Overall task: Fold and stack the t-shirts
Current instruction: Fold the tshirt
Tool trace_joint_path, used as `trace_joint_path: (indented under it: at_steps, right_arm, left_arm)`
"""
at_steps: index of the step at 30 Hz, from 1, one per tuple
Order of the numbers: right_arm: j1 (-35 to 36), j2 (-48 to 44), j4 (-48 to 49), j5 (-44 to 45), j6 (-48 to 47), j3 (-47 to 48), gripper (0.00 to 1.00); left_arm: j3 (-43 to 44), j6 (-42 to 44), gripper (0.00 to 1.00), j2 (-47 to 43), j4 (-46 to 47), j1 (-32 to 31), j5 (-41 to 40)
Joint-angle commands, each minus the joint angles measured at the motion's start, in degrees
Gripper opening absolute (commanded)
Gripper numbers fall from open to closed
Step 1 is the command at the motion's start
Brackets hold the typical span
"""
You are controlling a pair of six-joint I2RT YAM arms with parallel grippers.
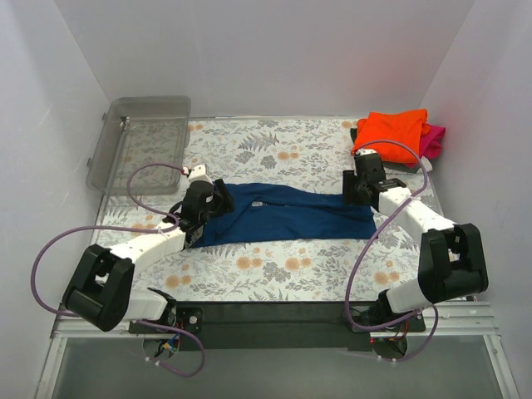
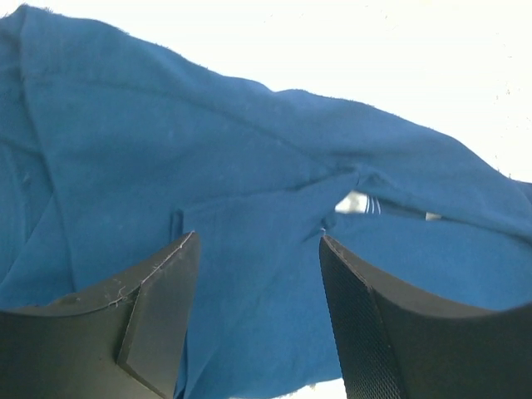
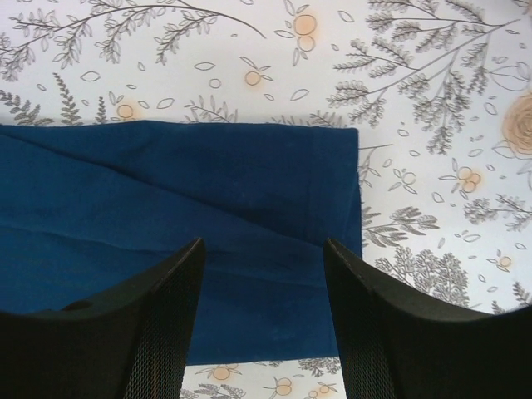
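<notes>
About half open, left gripper (image 2: 258, 238) and right gripper (image 3: 263, 243) over navy t-shirt (image 1: 283, 214), perhaps touching.

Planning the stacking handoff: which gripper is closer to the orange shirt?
Right. The right gripper is over one end of the navy shirt, just below the orange shirt in the top view; the left gripper is at the opposite end.

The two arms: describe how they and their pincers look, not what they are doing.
Both the left arm and the right arm have white links between bulky black joint housings, with a thin purple cable looping loosely alongside each. The left pincer and right pincer each have two black wedge-shaped fingers; the inner pads show a fine mesh texture.
</notes>
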Motion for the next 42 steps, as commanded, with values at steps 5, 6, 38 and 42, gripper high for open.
trace_joint_path:
  at_steps: [5,6,38,42]
  right_arm:
    - [0.7,1.4,3.6,-5.2,-0.2,3.9,0.54]
    - [0.8,1.4,3.6,-5.4,-0.2,3.8,0.54]
    - [2.9,0.5,3.7,-6.5,-0.7,2.6,0.54]
    - [3.0,0.0,3.7,-6.4,-0.7,2.5,0.54]
  left_arm:
    - [4.8,3.7,0.56,6.8,2.3,-0.1,-2.0]
    - [5.4,3.5,0.56,7.5,1.8,-0.1,-2.6]
    - [3.4,1.0,0.0,11.7,1.5,-0.1,-7.9]
    - [2.3,1.2,0.0,9.1,1.5,-0.1,-6.7]
